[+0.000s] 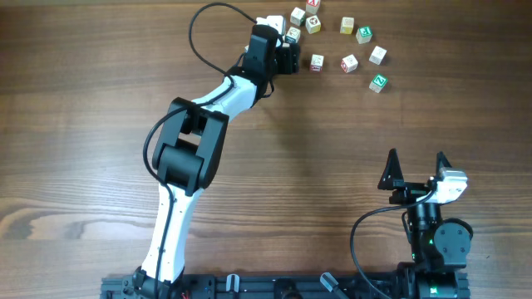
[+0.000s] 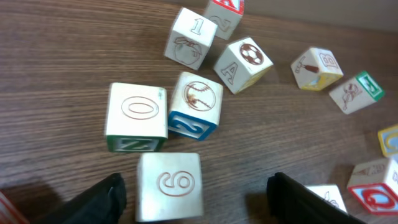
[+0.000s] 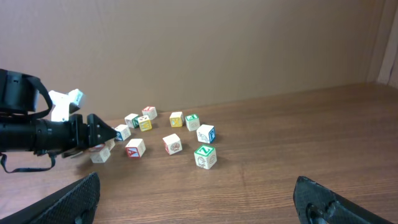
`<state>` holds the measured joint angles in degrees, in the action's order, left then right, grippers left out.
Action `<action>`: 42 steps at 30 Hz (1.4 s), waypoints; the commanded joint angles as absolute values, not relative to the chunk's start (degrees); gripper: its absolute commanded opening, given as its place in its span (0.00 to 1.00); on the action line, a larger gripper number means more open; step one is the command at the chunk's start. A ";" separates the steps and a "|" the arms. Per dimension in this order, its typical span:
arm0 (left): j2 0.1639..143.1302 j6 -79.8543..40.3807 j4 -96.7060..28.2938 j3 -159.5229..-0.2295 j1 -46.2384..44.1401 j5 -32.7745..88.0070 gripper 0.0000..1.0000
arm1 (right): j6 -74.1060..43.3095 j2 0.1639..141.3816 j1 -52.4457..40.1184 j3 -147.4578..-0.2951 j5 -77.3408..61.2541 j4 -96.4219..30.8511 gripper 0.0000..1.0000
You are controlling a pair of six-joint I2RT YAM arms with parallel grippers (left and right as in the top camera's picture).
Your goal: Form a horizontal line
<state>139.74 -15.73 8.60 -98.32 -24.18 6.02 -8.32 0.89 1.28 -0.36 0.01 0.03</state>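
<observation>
Several small whitish letter cubes lie loose at the table's far edge; no joined row of three shows. My left gripper (image 1: pixel 288 55) (image 2: pixel 196 186) is open, low over the table, its fingers either side of a cube marked 6 (image 2: pixel 169 185) without touching it. Just beyond lie a cube marked 0 with a green side (image 2: pixel 135 115) and a baseball cube with a blue 2 (image 2: pixel 197 104), touching at a corner. My right gripper (image 1: pixel 416 169) (image 3: pixel 196 196) is open and empty near the front right, far from the cubes.
More loose cubes lie to the right: a red-marked one (image 1: pixel 317 62), another (image 1: pixel 349 62), a blue-marked one (image 1: pixel 377 56) and a green Z cube (image 1: pixel 378 82) (image 3: pixel 204 155). Others (image 1: pixel 313 23) crowd the table's far edge. A cardboard wall (image 3: pixel 217 43) stands behind.
</observation>
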 commanded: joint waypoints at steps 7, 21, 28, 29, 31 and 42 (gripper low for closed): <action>141.40 -8.91 5.26 -99.02 -26.22 6.46 0.70 | -9.13 0.27 1.13 -0.30 -0.49 0.32 1.00; 141.21 -9.43 10.28 -99.04 -24.08 5.93 0.21 | -9.13 0.27 1.13 -0.30 -0.49 0.34 1.00; 141.01 -9.41 10.83 -99.04 -24.64 5.91 0.83 | -9.10 0.27 1.13 -0.30 -0.49 0.32 1.00; 141.01 -9.43 10.96 -99.04 -24.64 5.91 0.94 | -9.13 0.27 1.13 -0.30 -0.49 0.32 1.00; 141.01 -9.93 11.22 -99.04 -24.69 5.91 1.00 | -9.10 0.27 1.13 -0.30 -0.49 0.34 1.00; 143.31 -12.53 14.79 -99.04 -25.39 5.87 1.00 | -9.13 0.27 1.13 -0.30 -0.49 0.34 1.00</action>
